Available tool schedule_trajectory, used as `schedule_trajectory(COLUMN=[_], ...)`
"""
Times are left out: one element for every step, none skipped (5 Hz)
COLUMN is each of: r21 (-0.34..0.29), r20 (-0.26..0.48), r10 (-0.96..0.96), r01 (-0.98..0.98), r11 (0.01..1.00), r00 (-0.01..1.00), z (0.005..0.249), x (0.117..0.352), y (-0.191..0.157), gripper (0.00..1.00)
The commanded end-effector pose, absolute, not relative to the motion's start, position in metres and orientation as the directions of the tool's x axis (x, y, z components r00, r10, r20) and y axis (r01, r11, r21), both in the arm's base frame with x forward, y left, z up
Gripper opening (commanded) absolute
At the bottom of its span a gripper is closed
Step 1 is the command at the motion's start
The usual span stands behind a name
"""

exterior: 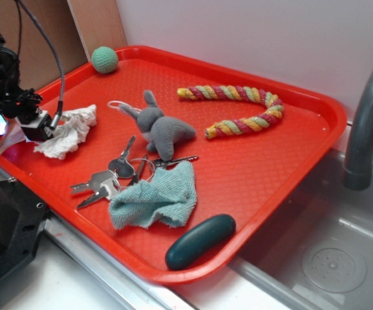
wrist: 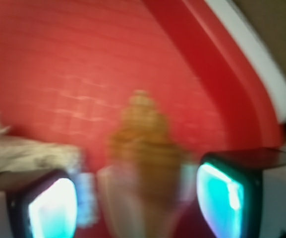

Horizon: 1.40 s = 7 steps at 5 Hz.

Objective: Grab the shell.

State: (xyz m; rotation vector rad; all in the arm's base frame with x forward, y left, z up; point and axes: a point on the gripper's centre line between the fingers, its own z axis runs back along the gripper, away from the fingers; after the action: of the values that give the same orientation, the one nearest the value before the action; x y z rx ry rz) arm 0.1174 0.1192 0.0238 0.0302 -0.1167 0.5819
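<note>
In the wrist view the tan-orange ribbed shell (wrist: pixel 143 144) lies blurred on the red tray (wrist: pixel 83 59), its narrow end pointing away from me. My gripper (wrist: pixel 138 201) is open, and its glowing cyan pads (wrist: pixel 222 198) stand on either side of the shell's wide end with a gap on each side. In the exterior view the gripper (exterior: pixel 19 124) is low at the tray's left edge, beside the crumpled white tissue (exterior: pixel 70 132). There the gripper hides the shell.
The tray (exterior: pixel 270 168) also holds a green ball (exterior: pixel 105 59), a grey plush bunny (exterior: pixel 160 129), a braided rope (exterior: pixel 238 106), keys (exterior: pixel 105 181), a teal cloth (exterior: pixel 157 200) and a dark oval object (exterior: pixel 200 241). A sink (exterior: pixel 341 252) with a faucet (exterior: pixel 367 123) lies to the right.
</note>
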Motion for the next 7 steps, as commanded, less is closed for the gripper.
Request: schedule_trajectory(r21=[0.049, 0.068, 0.076, 0.019, -0.069, -0.079, -0.094], r20=[0.083, 0.063, 0.071, 0.110, 0.160, 0.174, 0.156], r10=[0.449, 0.408, 0.376, 0.211, 0.100, 0.047, 0.039], r01=[-0.454, -0.412, -0.381, -0.215, -0.090, -0.033, -0.024], r11=[0.890, 0.909, 0.922, 0.976, 0.994, 0.996, 0.995], r00=[0.890, 0.911, 0.924, 0.971, 0.982, 0.984, 0.987], z=[0.019, 0.020, 0.031, 0.081, 0.131, 0.181, 0.231], x=[0.113, 0.131, 0.128, 0.141, 0.160, 0.193, 0.216], y=[0.117, 0.110, 0.109, 0.100, 0.084, 0.066, 0.064], gripper=[1.00, 0.00, 0.00, 0.00, 0.00, 0.00, 0.00])
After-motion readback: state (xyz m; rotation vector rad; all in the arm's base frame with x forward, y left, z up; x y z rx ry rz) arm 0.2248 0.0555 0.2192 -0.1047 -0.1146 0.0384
